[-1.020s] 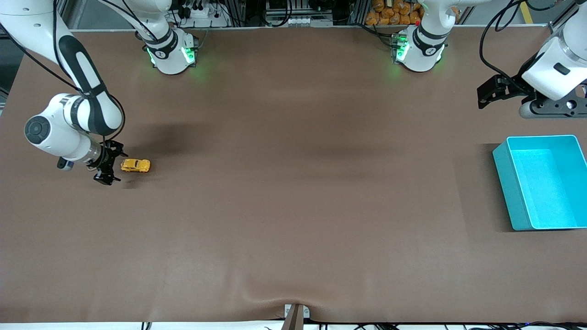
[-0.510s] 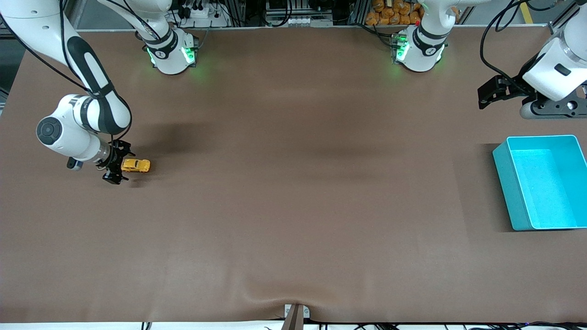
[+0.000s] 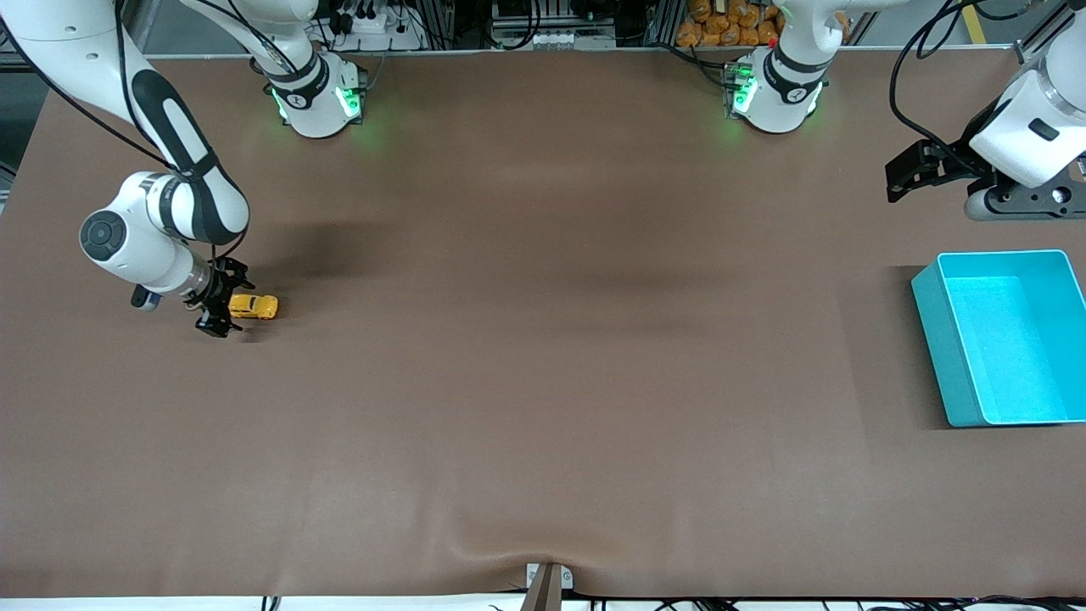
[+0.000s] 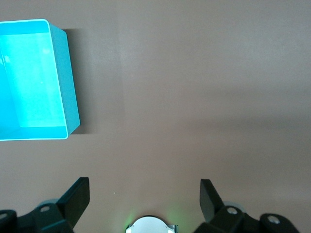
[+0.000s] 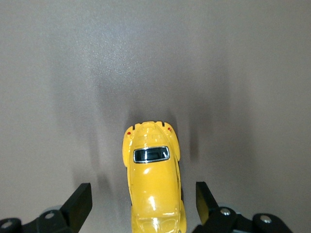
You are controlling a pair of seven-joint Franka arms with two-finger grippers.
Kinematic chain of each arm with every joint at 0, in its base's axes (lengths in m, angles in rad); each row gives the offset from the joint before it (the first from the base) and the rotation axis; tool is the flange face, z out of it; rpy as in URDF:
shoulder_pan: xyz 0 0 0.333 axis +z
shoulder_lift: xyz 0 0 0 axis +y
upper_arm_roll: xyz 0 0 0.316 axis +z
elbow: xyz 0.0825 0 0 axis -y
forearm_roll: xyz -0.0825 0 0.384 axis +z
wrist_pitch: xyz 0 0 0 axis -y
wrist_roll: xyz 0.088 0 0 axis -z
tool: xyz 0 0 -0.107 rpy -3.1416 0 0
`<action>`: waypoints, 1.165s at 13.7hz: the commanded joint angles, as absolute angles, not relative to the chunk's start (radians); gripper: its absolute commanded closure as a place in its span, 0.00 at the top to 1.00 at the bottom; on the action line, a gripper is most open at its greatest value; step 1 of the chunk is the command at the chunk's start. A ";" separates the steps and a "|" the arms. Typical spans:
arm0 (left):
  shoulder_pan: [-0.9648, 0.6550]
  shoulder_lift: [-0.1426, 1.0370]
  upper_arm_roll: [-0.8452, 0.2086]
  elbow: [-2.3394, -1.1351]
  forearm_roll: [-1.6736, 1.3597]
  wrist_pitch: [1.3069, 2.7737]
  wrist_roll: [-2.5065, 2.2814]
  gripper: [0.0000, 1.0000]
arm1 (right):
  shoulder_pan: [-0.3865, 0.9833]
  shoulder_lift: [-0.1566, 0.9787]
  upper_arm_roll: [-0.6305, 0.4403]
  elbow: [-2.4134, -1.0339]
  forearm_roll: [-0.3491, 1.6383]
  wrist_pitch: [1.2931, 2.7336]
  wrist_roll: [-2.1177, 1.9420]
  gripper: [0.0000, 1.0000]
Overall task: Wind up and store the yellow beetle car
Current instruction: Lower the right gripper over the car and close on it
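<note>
The yellow beetle car [image 3: 254, 306] stands on its wheels on the brown table at the right arm's end. My right gripper [image 3: 222, 304] is open and low at the car's end, one finger on each side of it without touching. In the right wrist view the car [image 5: 154, 179] lies between the two open fingers [image 5: 80, 206]. The teal bin [image 3: 1001, 335] stands empty at the left arm's end; it also shows in the left wrist view [image 4: 34, 80]. My left gripper [image 3: 912, 174] is open and empty, held above the table beside the bin, waiting.
The brown table cover [image 3: 543, 339] has a small ridge at its edge nearest the camera. The two arm bases [image 3: 318, 93] stand along the table's edge farthest from the camera.
My right gripper has moved toward the car until its open fingers straddle the car's end. The car, the bin and the left arm have not moved.
</note>
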State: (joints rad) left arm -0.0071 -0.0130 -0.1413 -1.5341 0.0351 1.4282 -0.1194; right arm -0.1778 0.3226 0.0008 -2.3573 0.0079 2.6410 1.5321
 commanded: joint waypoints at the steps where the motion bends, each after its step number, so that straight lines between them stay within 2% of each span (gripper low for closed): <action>1: 0.000 -0.014 -0.144 -1.529 0.026 1.430 -0.124 1.00 | -0.180 0.313 0.003 -2.379 -0.008 2.666 1.569 0.58; 5: -0.002 -0.014 -0.144 -1.529 0.026 1.430 -0.126 1.00 | -0.178 0.314 0.003 -2.425 -0.008 2.727 1.572 0.16; 7: -0.002 -0.014 -0.144 -1.529 0.026 1.430 -0.126 1.00 | -0.178 0.322 0.003 -2.433 -0.008 2.752 1.572 0.03; 8: -0.002 -0.014 -0.146 -1.529 0.026 1.430 -0.126 1.00 | -0.176 0.322 0.003 -2.433 -0.008 2.752 1.572 0.00; 16: -0.003 -0.014 -0.146 -1.529 0.026 1.430 -0.126 1.00 | -0.158 0.370 0.002 -2.431 -0.011 2.784 1.552 0.00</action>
State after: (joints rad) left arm -0.0072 -0.0129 -0.1414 -1.5341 0.0351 1.4282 -0.1194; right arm -0.1752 0.3095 0.0020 -2.4161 0.0025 2.7317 1.5426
